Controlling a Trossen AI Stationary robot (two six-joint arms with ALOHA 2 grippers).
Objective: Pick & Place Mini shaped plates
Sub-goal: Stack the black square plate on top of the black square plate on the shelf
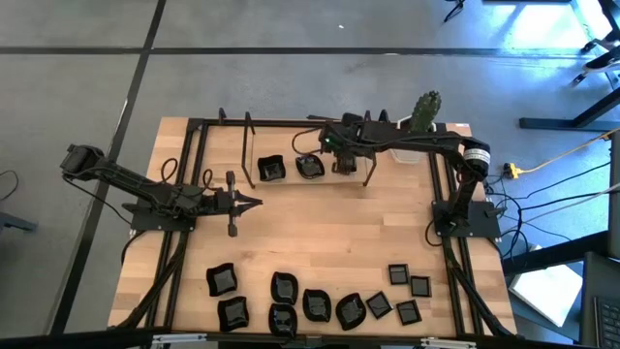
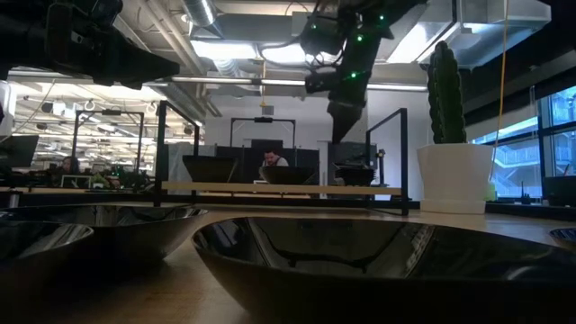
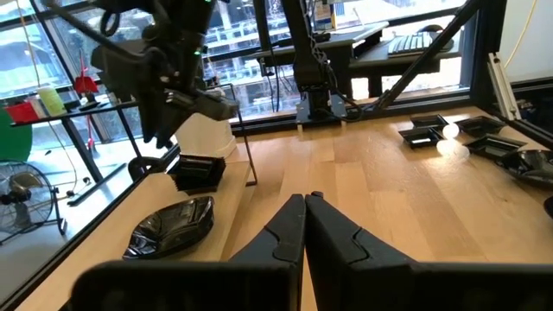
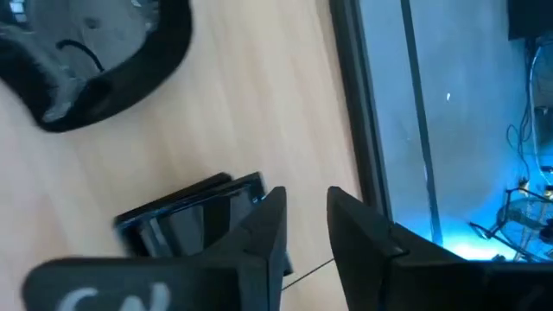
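The mini shaped plates are glossy black. Three lie by the far edge: a wavy squarish one (image 1: 271, 169), a rounded one (image 1: 309, 166) (image 4: 95, 60) and a small flat square (image 4: 186, 220) (image 3: 199, 171). Several more lie in a row along the near edge (image 1: 315, 302). My right gripper (image 1: 345, 161) (image 4: 305, 220) hangs over the far edge, pointing down, open by a narrow gap with bare wood showing between the fingers. The small square lies flat just beside one finger. In the low view the gripper (image 2: 346, 117) is clear above that plate (image 2: 355, 175). My left gripper (image 1: 248, 202) (image 3: 304, 203) is shut, holds nothing, and waits mid-table.
A white pot with a green cactus (image 1: 424, 114) (image 2: 454, 171) stands at the far right corner. A black tube frame (image 1: 194, 131) runs around the table, with thin uprights (image 1: 249, 145) near the far plates. Bare wood (image 1: 329, 233) lies between the two plate groups.
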